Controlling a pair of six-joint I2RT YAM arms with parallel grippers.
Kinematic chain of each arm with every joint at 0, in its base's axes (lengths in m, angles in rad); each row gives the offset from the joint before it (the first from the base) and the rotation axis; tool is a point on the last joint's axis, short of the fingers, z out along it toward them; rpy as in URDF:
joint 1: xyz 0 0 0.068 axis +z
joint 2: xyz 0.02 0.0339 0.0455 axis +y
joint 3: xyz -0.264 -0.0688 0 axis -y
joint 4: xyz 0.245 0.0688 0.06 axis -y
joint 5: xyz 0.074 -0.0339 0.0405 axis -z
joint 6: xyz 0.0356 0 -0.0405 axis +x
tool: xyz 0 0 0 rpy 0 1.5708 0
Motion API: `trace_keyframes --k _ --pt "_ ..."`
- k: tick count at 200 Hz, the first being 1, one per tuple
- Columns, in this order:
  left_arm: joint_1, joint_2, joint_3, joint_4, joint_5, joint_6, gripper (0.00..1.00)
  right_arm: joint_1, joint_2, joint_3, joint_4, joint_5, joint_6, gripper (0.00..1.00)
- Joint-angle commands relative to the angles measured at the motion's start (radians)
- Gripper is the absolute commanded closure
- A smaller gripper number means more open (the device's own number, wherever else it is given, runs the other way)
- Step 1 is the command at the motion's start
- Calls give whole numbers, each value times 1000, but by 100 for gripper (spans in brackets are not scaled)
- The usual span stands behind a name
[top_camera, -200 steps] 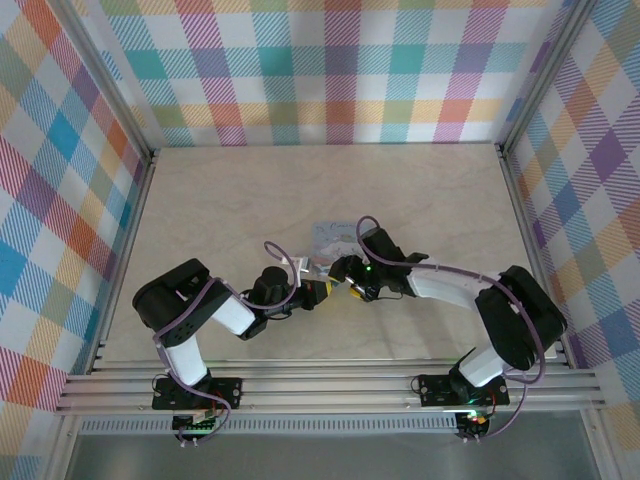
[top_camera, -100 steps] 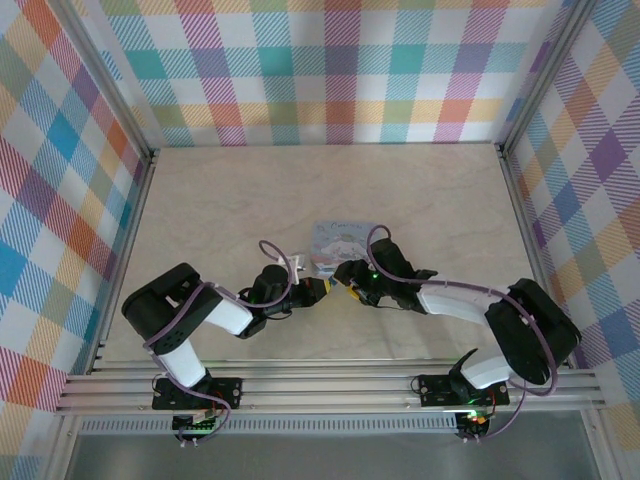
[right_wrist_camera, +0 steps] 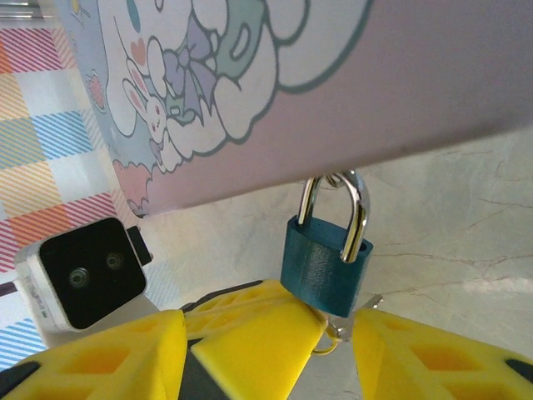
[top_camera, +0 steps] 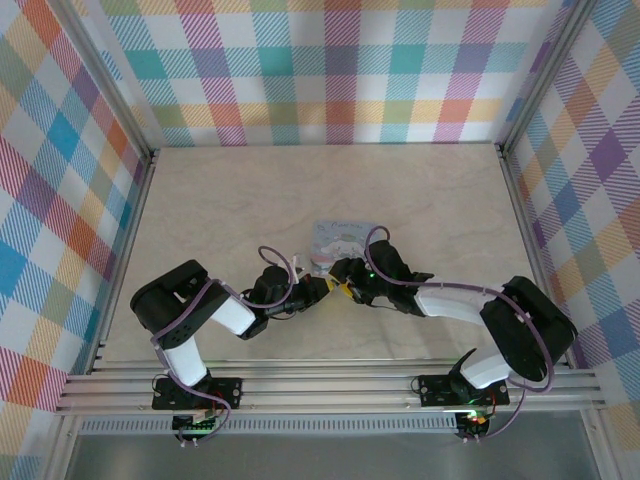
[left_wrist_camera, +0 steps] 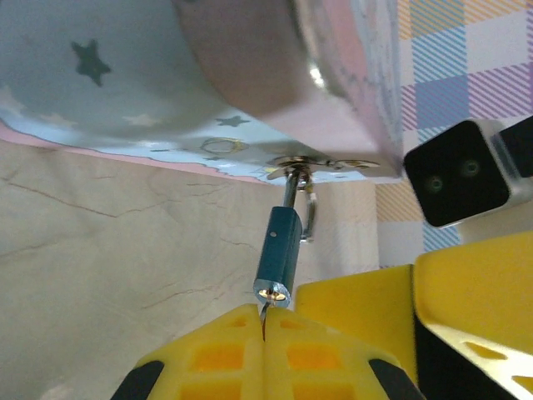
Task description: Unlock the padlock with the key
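A small blue padlock hangs by its steel shackle from the clasp of a pastel cartoon box. In the left wrist view the padlock is edge-on, its keyhole end facing me. My left gripper is shut on the key, whose thin blade reaches up to the keyhole. In the right wrist view the key's ring and head sit just under the padlock. My right gripper is open, its yellow fingers standing either side of the left gripper's fingers below the padlock.
Both grippers meet tip to tip just in front of the box, mid-table. The left wrist camera block sits close to my right fingers. Checked walls enclose the beige table on three sides.
The right gripper's jaws have narrowed somewhat and its arm has shifted by the box. The left gripper stays shut on the key, nudged slightly toward the padlock.
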Motion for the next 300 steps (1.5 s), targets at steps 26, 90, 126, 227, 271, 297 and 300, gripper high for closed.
trace_keyframes --k 26,90,126,227,271,297,300 --pt "-8 -20 22 87 21 -91 100 13 -6 -52 -150 33 59 46" --pt "-25 -80 6 58 18 -113 100 16 5 -49 -109 57 62 55" --pt "-33 -80 2 59 14 -118 100 19 24 -30 -93 51 61 63" --pt "-42 -54 2 80 32 -119 100 22 27 9 -164 68 19 77" --pt "-44 -57 2 81 41 -128 100 22 56 28 -165 79 12 68" --pt "-46 -57 -1 84 40 -130 100 22 80 47 -154 78 3 75" --pt "-45 -57 -1 85 41 -130 100 23 83 50 -154 78 0 77"
